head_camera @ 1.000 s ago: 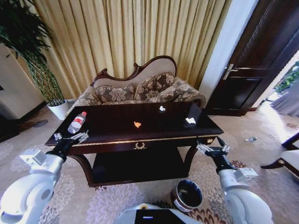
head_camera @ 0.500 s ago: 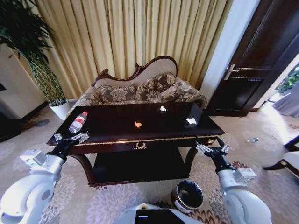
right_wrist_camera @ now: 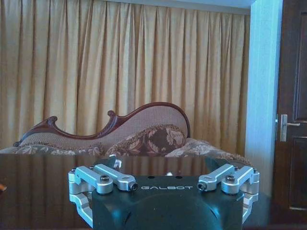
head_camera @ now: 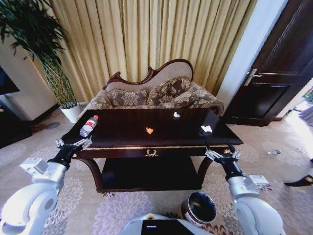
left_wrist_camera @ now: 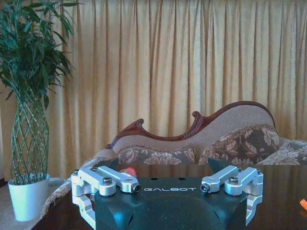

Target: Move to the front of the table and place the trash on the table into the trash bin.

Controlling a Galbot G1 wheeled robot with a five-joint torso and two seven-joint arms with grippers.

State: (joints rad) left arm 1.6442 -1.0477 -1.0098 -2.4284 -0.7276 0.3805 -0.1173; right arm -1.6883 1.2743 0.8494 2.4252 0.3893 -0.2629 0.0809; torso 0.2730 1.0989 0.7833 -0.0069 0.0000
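The dark glossy table (head_camera: 122, 132) with gold trim stands straight ahead. On it lie the trash pieces: a clear bottle with a red cap (head_camera: 88, 126) at the left end, a tiny orange scrap (head_camera: 149, 130) mid-top, a white scrap (head_camera: 176, 115) farther back and another white scrap (head_camera: 206, 129) at the right end. The trash bin (head_camera: 200, 207), round with a black liner, sits on the carpet below the table's right front. My left gripper (head_camera: 73, 145) hovers open at the left front corner, my right gripper (head_camera: 222, 154) open at the right front corner. In the left wrist view the open left gripper (left_wrist_camera: 168, 188) faces the bottle's red cap (left_wrist_camera: 127, 171).
A carved sofa (head_camera: 161, 93) with patterned cushions stands behind the table, before gold curtains (head_camera: 146, 39). A potted plant (head_camera: 61, 83) is at the back left, a dark door (head_camera: 279, 73) at the right. Patterned carpet (head_camera: 132, 205) lies between me and the table.
The whole picture has shifted right and the table looks slightly turned, so the camera has moved. Both arms hold the same raised pose with fingers open.
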